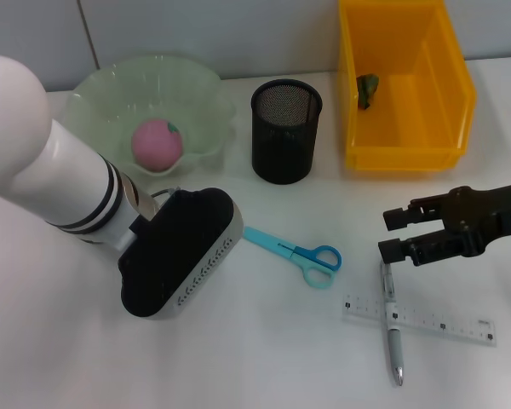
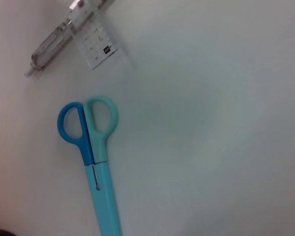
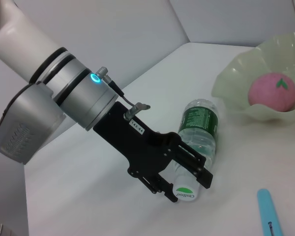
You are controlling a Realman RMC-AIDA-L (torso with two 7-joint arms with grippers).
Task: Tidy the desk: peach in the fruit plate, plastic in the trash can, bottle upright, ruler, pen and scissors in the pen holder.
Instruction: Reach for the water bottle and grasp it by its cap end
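The bottle (image 3: 200, 129) lies on its side on the desk (image 1: 264, 341), hidden behind my left arm in the head view. My left gripper (image 3: 188, 189) is open, one finger on each side of the bottle's cap end. The peach (image 1: 157, 143) rests in the fruit plate (image 1: 94, 94). A crumpled piece of plastic (image 1: 368, 89) lies in the trash can (image 1: 404, 158). The scissors (image 1: 294, 253) lie closed in the middle of the desk. The pen (image 1: 392, 319) lies across the ruler (image 1: 426, 321). My right gripper (image 1: 392, 234) hovers open just behind the pen's top.
The pen holder (image 1: 285, 132) stands between the fruit plate and the trash can, with nothing sticking out of it. My left wrist view looks down on the scissors (image 2: 96, 162), the ruler (image 2: 96, 42) and the pen (image 2: 49, 46).
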